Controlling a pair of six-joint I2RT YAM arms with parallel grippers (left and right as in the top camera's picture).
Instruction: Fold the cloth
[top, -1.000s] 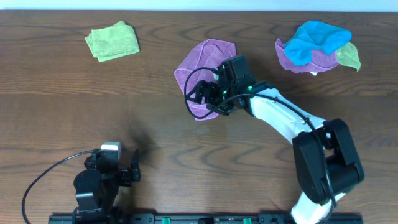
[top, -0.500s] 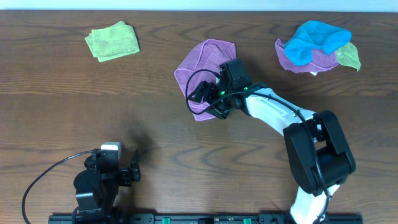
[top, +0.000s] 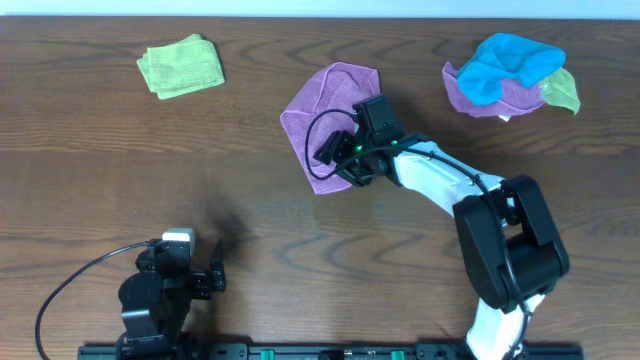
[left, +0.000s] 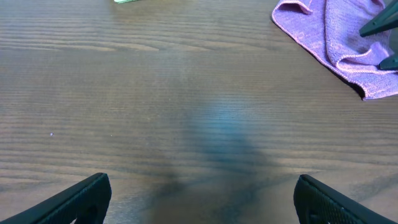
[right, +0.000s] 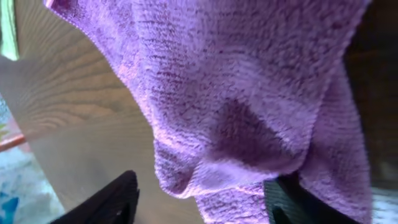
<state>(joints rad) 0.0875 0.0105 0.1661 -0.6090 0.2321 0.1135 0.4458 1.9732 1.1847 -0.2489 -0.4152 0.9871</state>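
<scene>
The cloth (top: 330, 105) is lying crumpled at upper centre of the desk (top: 100, 180). The right claw (top: 337, 160) is edging further onto its lower edge, fingers spread around a bunched fold, so a grasp looks imminent. The left claw (left: 202, 196) is sitting released at lower left.

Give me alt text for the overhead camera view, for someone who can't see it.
The right gripper is down on the near edge of a pinkish-purple cloth at the middle of a wooden table. A folded light-green cloth lies far left, a bunched blue-and-purple pile far right, and the left arm sits at the near edge.
</scene>
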